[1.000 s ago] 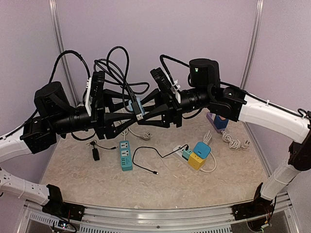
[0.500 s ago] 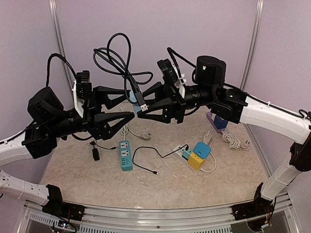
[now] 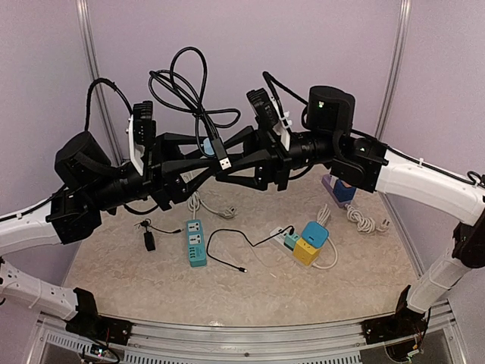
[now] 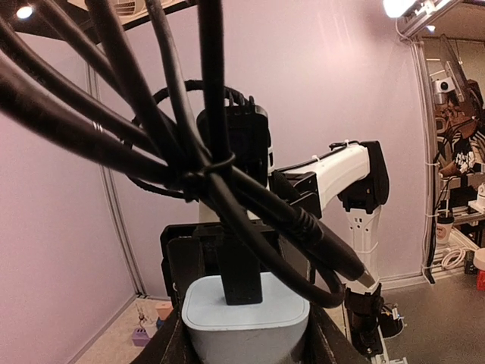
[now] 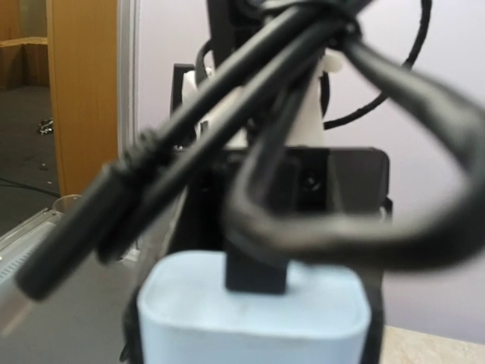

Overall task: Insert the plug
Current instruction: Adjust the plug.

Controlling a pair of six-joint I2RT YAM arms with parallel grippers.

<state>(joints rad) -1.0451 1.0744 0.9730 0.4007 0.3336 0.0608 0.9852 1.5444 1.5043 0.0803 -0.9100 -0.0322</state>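
- My right hand [image 3: 219, 161] pinches the pale blue adapter [image 3: 206, 145].
- My left hand [image 3: 202, 155] brackets it too; I cannot tell if it grips.
- The black cable [image 3: 186, 91] blocks both wrist views.

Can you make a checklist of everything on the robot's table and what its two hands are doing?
Surface: beige speckled table, flat.
Job's things: light blue charger held up in the air, a black plug sitting in its top; teal power strip lying on the table.
Clutter: white strip with blue and yellow cubes; small black adapter; purple and blue block.
Grippers: left gripper and right gripper both closed on the charger, from opposite sides.
Cables: black cable bundle looping above the charger, its USB end dangling; white cord and thin black cable on the table.
Surroundings: lilac walls, metal posts.
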